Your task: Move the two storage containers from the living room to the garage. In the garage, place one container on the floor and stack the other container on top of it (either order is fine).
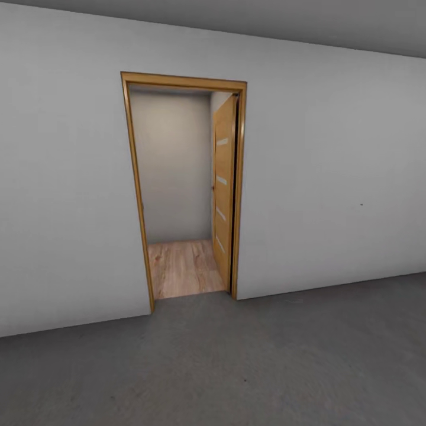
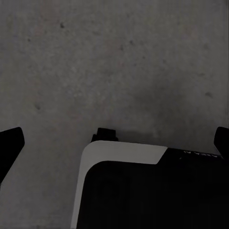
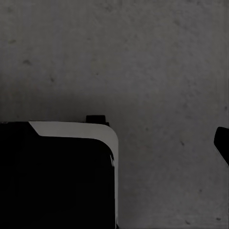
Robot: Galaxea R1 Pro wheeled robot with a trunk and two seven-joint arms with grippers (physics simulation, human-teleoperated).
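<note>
Head view: the doorway (image 1: pixel 183 189) with its open door (image 1: pixel 225 189) stands ahead across the floor (image 1: pixel 236 367); a wide base risks clipping the frame.

Left wrist view: the left pincer (image 2: pixel 114 143) hangs over concrete, fingertips wide apart, empty.

Right wrist view: one right fingertip (image 3: pixel 222 143) shows, its opening cannot be judged; neither container is near either pincer.

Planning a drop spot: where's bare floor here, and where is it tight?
Bare grey concrete floor runs the full width in front of the white wall. The tight spot is the doorway: narrow, with the open door along its right side. Wood-plank floor beyond is bare but small.
</note>
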